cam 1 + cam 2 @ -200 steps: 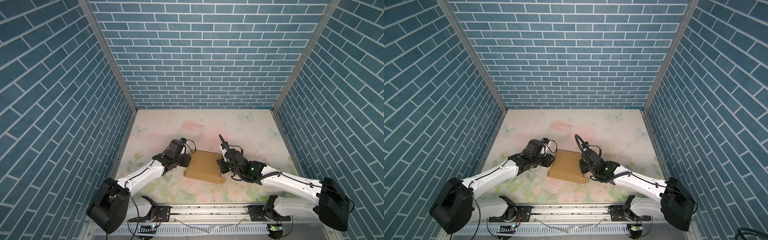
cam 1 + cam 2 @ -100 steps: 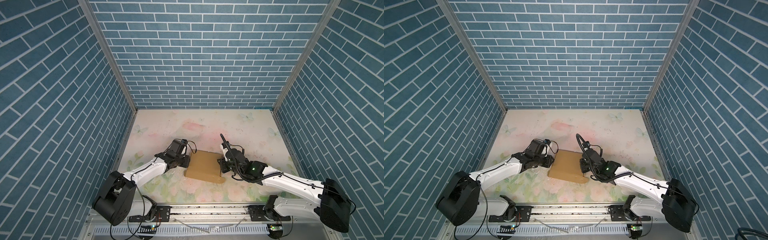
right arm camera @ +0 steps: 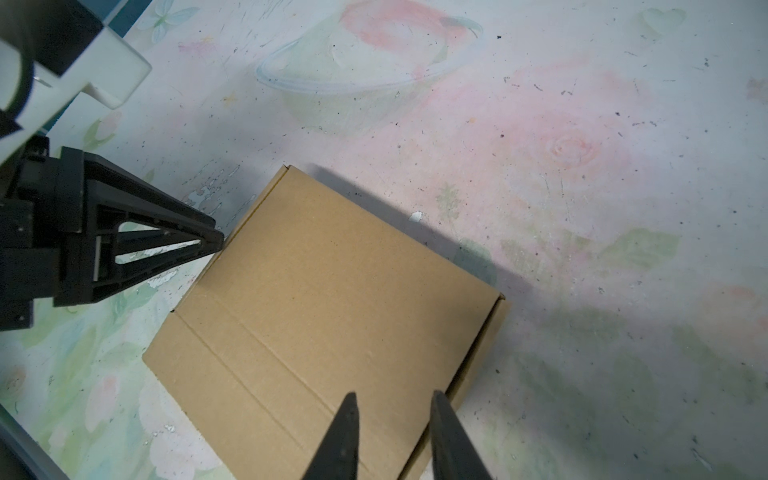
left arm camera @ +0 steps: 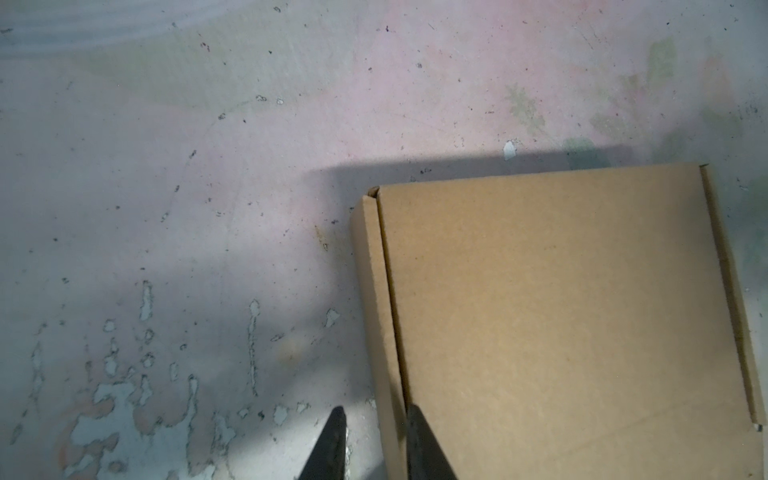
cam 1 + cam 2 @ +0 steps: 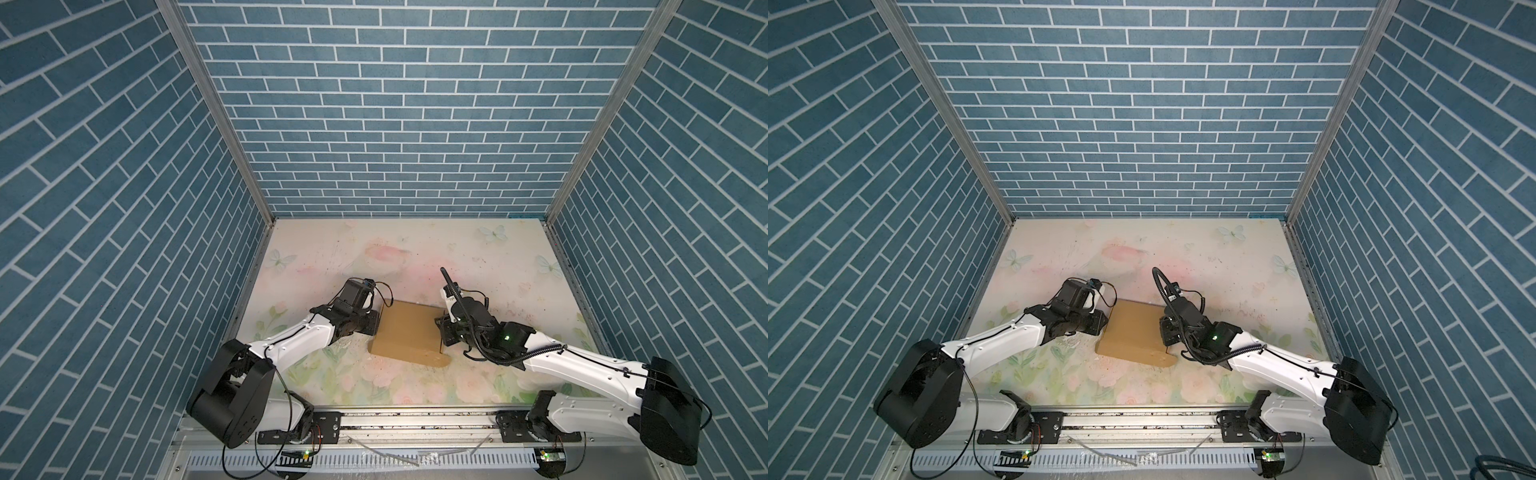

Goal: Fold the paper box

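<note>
The paper box (image 5: 409, 332) sits low and square near the front middle of the tabletop (image 5: 415, 257), between the two arms. It is plain brown cardboard, dull and a bit rough, with no print on it. Its lid is down and flat. Straight fold lines (image 3: 257, 345) run across one end of the lid. In both top views a small rounded tab (image 5: 436, 360) sticks out at the box's front right corner.

The left hand (image 4: 375, 409) is at the left edge of the box. Its two thin black fingers (image 4: 332, 440) are pointed like wedges and stand a little apart. One is out over the tabletop and one is over the lid, with the box's thin side wall (image 4: 374, 291) between them. I cannot tell if they pinch the wall.

The right hand (image 3: 395, 395) is over the right edge of the box. Its fingers (image 3: 345, 436) are partly apart, and the lid, its edge and a bit of the box's side wall show between them. It has hold of nothing.

The tabletop is pale, with soft pink flowers, green leaves and butterflies. It is scratched, and bits of the picture have chipped off (image 4: 124, 395). Blue brick walls (image 5: 395, 124) stand around it.
</note>
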Robot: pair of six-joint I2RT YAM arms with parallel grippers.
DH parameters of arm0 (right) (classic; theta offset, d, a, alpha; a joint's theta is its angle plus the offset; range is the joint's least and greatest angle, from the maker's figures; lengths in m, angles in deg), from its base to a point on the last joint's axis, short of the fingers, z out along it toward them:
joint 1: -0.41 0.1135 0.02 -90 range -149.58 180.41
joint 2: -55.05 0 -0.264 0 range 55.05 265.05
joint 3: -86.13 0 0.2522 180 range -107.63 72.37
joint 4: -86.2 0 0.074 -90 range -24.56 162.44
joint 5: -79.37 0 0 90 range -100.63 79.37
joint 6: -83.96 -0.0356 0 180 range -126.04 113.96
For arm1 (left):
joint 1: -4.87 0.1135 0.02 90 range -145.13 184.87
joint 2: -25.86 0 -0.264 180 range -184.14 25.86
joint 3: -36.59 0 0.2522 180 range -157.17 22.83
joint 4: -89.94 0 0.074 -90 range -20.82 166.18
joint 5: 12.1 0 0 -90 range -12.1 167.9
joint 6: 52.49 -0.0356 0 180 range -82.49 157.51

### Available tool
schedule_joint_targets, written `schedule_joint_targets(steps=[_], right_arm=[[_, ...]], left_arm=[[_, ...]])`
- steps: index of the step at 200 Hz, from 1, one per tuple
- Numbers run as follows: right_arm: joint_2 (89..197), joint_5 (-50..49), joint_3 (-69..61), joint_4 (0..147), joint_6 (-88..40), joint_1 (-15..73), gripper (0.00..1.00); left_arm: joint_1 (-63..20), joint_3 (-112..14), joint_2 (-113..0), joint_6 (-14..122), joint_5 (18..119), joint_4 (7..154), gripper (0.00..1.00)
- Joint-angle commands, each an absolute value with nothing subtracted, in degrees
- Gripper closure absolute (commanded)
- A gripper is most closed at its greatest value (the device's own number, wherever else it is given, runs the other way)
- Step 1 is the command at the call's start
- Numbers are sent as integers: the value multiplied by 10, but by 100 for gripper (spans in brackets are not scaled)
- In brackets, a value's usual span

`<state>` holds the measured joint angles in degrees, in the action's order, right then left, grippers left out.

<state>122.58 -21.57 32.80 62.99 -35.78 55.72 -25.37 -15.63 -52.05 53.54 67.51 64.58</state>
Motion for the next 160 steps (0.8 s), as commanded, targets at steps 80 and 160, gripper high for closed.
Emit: schedule_joint_targets(steps=[80, 160], right_arm=[[1218, -223, 340, 626, -366, 551, 70], [1186, -224, 361, 622, -408, 541, 60]], left_arm=[[-248, -151, -543, 537, 661, 661, 74], [-245, -134, -535, 549, 671, 672, 78]])
